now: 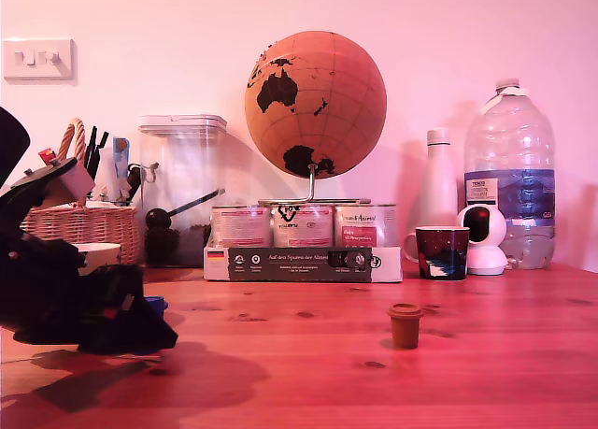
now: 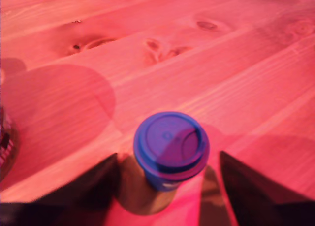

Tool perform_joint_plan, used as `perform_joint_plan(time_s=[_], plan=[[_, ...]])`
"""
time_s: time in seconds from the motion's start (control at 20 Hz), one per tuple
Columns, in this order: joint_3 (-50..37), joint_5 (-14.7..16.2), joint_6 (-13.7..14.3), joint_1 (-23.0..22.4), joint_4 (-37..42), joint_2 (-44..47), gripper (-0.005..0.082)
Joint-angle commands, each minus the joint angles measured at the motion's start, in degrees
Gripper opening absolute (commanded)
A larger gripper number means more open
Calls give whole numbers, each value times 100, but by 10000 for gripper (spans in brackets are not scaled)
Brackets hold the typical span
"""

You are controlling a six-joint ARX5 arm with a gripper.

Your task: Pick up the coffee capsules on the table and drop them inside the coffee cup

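Note:
The dark blue coffee capsule (image 2: 171, 149) stands on the wooden table (image 2: 206, 68), its round face towards the wrist camera. My gripper (image 2: 170, 199) is open, with one dark finger on each side of the capsule and a gap on both sides. In the exterior view the arm lies low at the left. The gripper (image 1: 161, 328) is down at the table, and a bit of the blue capsule (image 1: 156, 304) shows above it. The brown coffee capsule (image 1: 405, 324) stands alone well to the right. The pale rim of the coffee cup (image 1: 101, 253) shows behind the arm, its body hidden.
A small dark mug (image 1: 441, 251) and a white camera (image 1: 483, 237) stand at the back right by a large water bottle (image 1: 510, 177). A globe (image 1: 315, 104) on a box of cans (image 1: 304, 247), a clear jar (image 1: 182, 191) and a wicker basket (image 1: 82, 225) line the back.

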Motion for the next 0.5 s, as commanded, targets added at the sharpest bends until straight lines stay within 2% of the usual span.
perform_joint_plan(time_s=[0.0, 0.45], plan=[[-35, 4, 7, -15, -90, 79, 110], [-35, 13, 7, -15, -98, 15, 105]])
